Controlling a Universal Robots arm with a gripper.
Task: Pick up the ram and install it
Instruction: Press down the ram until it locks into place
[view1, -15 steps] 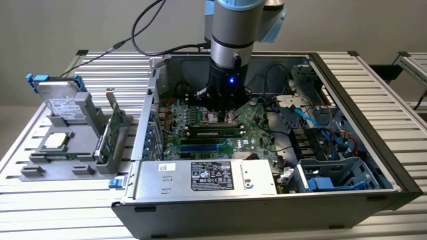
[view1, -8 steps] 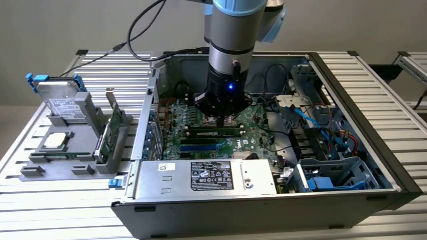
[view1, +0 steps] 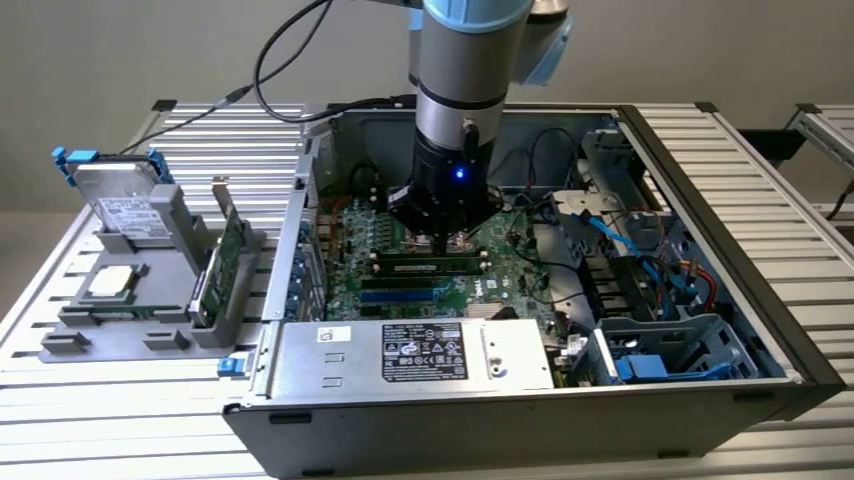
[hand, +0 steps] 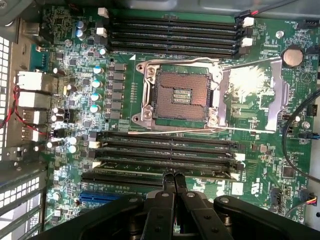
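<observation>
Tool (hand: 173, 176) fingers pressed together, touching the ram (view1: 424, 266) seated in its motherboard (hand: 260, 165) slot.

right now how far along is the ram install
Picking up looks done: the ram is already inside the case, lying along the motherboard slots. In hand: the gripper is down on the stick's top edge, fingers together. Left: I cannot tell whether it is fully seated or the slot latches are closed.

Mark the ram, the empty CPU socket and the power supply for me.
ram (view1: 424, 265), exterior view, middle of the stick in its slot.
CPU socket (hand: 181, 94), wrist view, centre of the pin field.
power supply (view1: 420, 353), exterior view, its label.
</observation>
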